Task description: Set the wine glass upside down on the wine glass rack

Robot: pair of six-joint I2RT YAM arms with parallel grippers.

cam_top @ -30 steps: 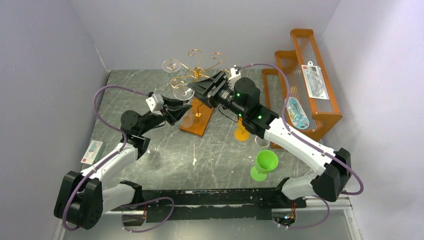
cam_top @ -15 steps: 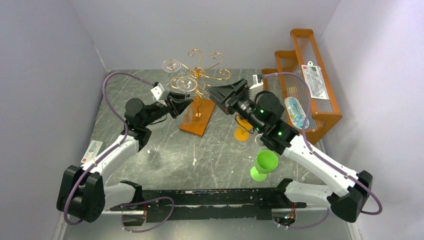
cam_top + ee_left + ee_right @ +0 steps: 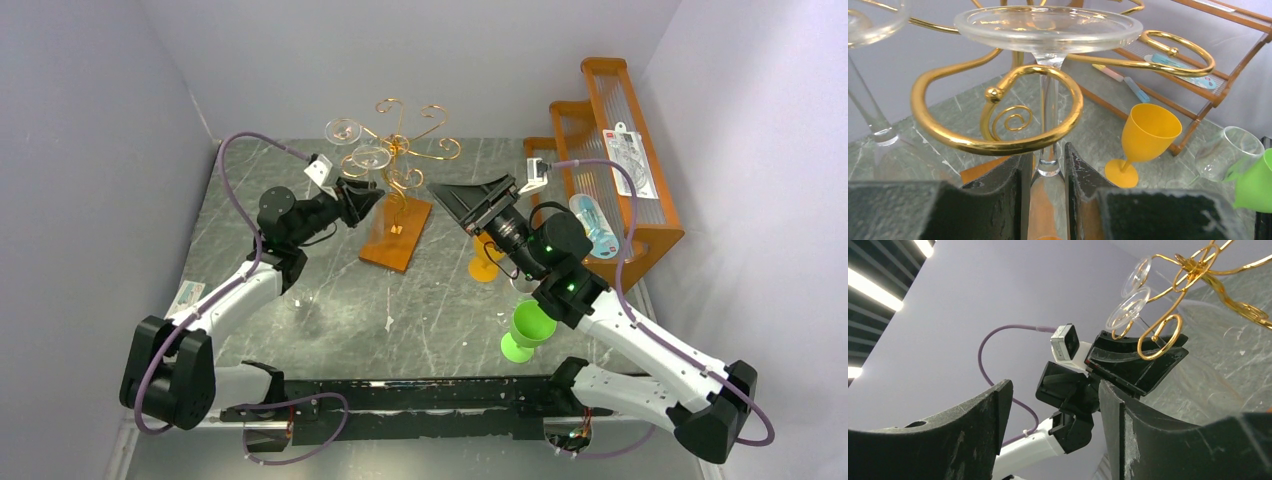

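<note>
Bearing wine glass rack (image 3: 396, 228): grey marbled tabletop (image 3: 440, 320); lavender walls (image 3: 90, 150).

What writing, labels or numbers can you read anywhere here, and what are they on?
Nothing is legible.
Flat packet lying far left: red label, print too small to read.
Upper packet on the orange shelf: red tag, print too small.
Lower packet on that shelf: blurred, unreadable.

Left tool (image 3: 1048, 153) pinched narrow, right tool (image 3: 1054, 386) gaping.

White arms (image 3: 640, 335), black jaws, purple cables (image 3: 236, 142), apparently green lights (image 3: 545, 243).
</note>
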